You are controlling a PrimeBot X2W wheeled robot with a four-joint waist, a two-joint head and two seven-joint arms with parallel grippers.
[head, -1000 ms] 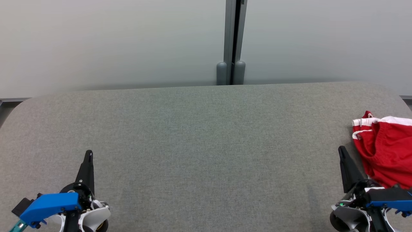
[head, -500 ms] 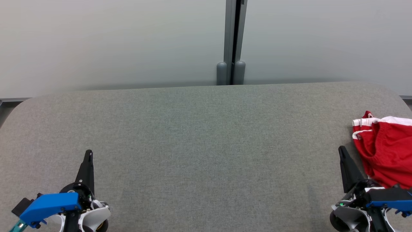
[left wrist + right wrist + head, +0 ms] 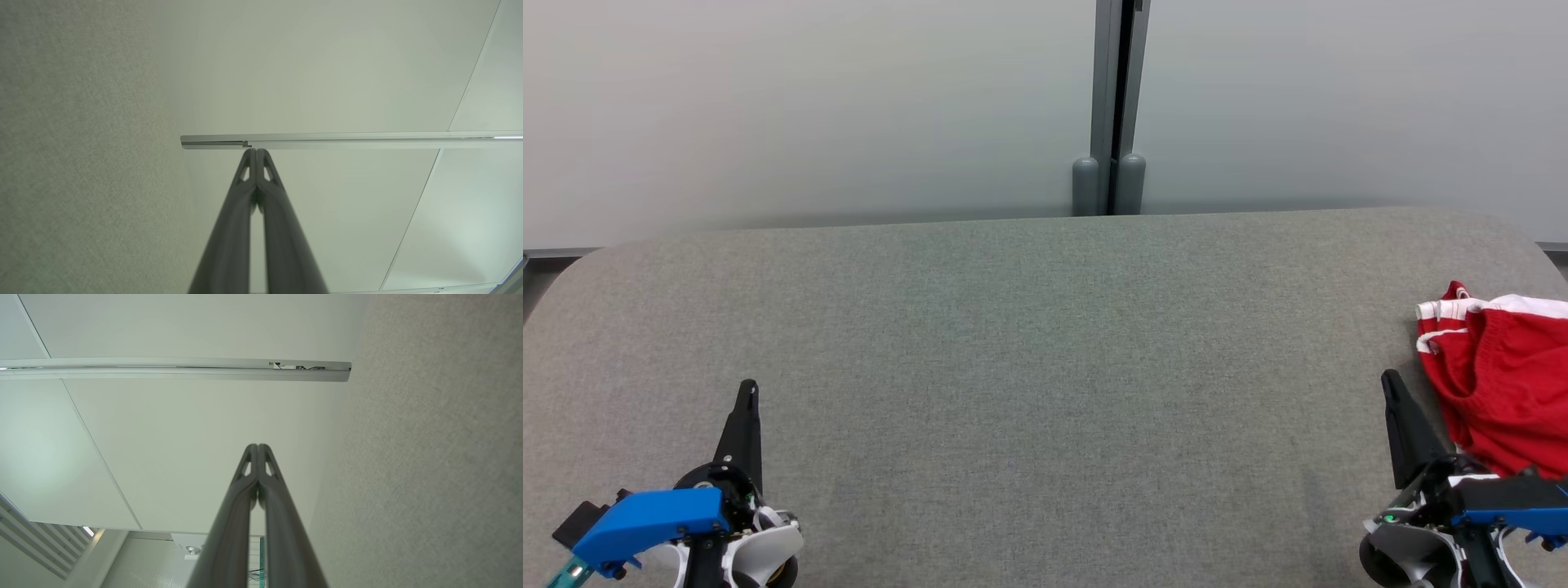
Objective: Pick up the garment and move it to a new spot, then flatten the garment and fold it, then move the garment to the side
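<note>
- Left claw [image 3: 749, 385] sits at my near left with its two dark fingers pressed flat together and nothing between them. Its wrist view shows them meeting tip to tip.
- Right claw [image 3: 1389, 379] mirrors it at my near right, likewise pinched closed on nothing, fingers pointing away from me over the table [image 3: 1045, 343].
- Both are held level well above the table and wide apart, which I read as a parked pose: it leaves the middle of the grey felt-like top free for spreading cloth.
- Just beyond and to the right of the right claw lies the garment [image 3: 1503, 384], red with white trim. It is bunched in soft folds at the table's right edge and runs off my head view. Its near hem is just beside that claw's wrist; whether they touch I cannot tell.
- That placement fits two stages: a crumpled piece waiting at the edge to be carried to the middle, or one set off to the side after folding. What I see looks rumpled rather than squared, but part is cut off, so I won't rule.
- Farthest back, the pale wall panels [image 3: 809, 106] meet at a grey post [image 3: 1112, 98] behind the table's far edge.
</note>
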